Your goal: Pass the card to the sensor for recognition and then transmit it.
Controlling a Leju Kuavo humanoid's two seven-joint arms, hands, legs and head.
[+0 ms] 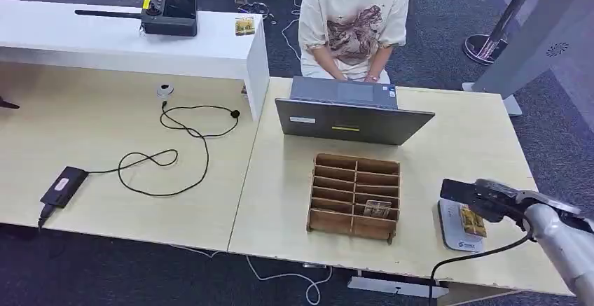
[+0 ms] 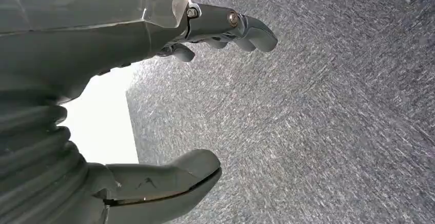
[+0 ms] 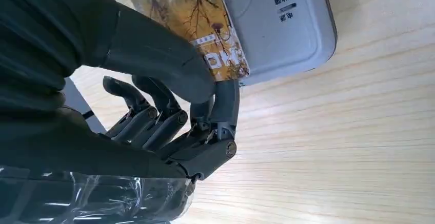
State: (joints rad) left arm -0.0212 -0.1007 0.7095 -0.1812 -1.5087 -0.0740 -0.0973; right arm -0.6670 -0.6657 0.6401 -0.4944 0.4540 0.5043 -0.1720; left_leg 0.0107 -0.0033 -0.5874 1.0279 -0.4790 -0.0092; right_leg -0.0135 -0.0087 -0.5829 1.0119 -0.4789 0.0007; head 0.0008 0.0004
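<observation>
My right hand (image 1: 490,199) pinches a yellow picture card (image 1: 473,221) between thumb and fingers, right over the white sensor pad (image 1: 455,234) at the table's front right. Up close, the card (image 3: 205,29) lies against the grey sensor (image 3: 287,29), with my right hand (image 3: 169,96) gripping its edge. A wooden slotted organizer (image 1: 355,195) stands left of the sensor, with another card (image 1: 377,209) in a front slot. My left hand (image 2: 169,106) hangs over grey carpet, its fingers apart and nothing in it.
A person sits behind an open laptop (image 1: 350,118) across the table. A black cable (image 1: 168,155) and power brick (image 1: 63,185) lie on the left table. A black controller (image 1: 168,13) rests on the white counter at the back left.
</observation>
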